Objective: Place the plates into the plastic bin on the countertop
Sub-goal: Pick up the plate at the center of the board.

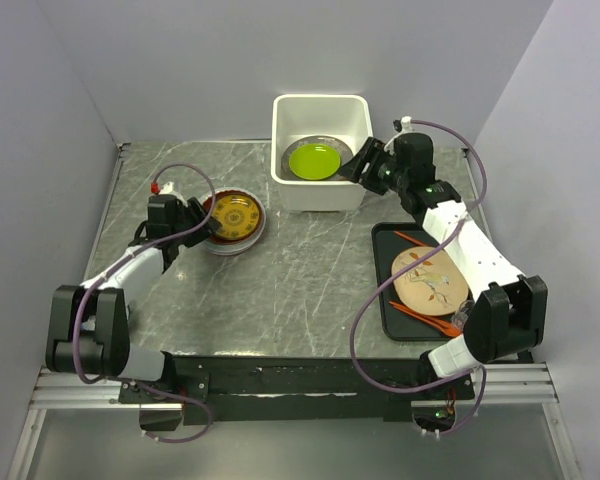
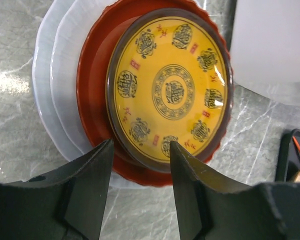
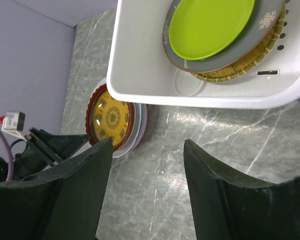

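We count three plates [image 1: 314, 160] in the bin [image 1: 320, 196]; a stack [image 1: 233, 216] is left on the worktop [image 1: 300, 270]. The left tool [image 2: 140, 150] is spread at the stack's rim, and the right tool [image 3: 147, 150] is spread and empty beside the bin.

The top camera looks down from high behind the near edge, taking in the whole countertop [image 1: 310, 275]. The left wrist camera hangs close over the plates [image 2: 172, 92]. The right wrist camera, farther off, shares those plates, plus the bin [image 3: 140, 60].
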Motion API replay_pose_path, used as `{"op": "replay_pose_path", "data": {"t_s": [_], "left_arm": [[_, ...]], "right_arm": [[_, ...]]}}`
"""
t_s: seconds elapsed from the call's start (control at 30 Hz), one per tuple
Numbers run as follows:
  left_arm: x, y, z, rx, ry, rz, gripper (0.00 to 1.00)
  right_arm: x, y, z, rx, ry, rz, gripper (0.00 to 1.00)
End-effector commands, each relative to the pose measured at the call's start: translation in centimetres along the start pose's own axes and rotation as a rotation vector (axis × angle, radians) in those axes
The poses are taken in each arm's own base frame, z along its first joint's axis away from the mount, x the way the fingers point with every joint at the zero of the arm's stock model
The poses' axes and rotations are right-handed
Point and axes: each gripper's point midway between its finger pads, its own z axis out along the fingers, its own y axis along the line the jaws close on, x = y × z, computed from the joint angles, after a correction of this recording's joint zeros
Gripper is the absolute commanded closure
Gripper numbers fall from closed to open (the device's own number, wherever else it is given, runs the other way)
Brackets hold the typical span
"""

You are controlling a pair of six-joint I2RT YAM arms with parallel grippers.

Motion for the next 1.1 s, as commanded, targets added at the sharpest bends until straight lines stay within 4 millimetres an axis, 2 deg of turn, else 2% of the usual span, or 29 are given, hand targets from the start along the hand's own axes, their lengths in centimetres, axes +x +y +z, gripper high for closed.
{"op": "replay_pose_path", "data": {"t_s": [0.0,0.17,0.27,0.37,0.5,0.6,0.93,1.07], "left_arm": [[-2.2,-1.4,1.1,0.04,-0.055,0.021,0.47],[-2.1,-1.3,2.1,0.039,-0.038,0.014,0.49],[-1.9,-1.1,2.6,0.031,-0.029,0.016,0.53],[-1.4,-0.8,2.9,0.023,-0.01,0.02,0.64],[-0.8,-0.6,3.2,0.024,0.01,0.02,0.87],[-0.8,-0.5,3.1,0.022,0.011,0.018,0.99],[-1.8,-1.0,2.1,0.009,-0.017,0.013,0.99],[-2.2,-0.6,1.7,-0.029,-0.026,0.009,0.99]], "right_arm": [[-1.4,1.2,-1.6,-0.03,-0.062,-0.043,0.34],[-1.1,1.1,-1.6,-0.031,-0.058,-0.043,0.34],[-0.9,1.0,-1.5,-0.034,-0.051,-0.039,0.34],[-0.7,1.1,-1.3,-0.041,-0.046,-0.036,0.34],[-0.9,1.2,-1.3,-0.045,-0.048,-0.035,0.34],[-0.8,1.4,-1.4,-0.054,-0.047,-0.036,0.34],[-0.4,1.6,-1.7,-0.075,-0.039,-0.035,0.33],[-0.1,1.6,-1.6,-0.083,-0.029,-0.033,0.33]]}}
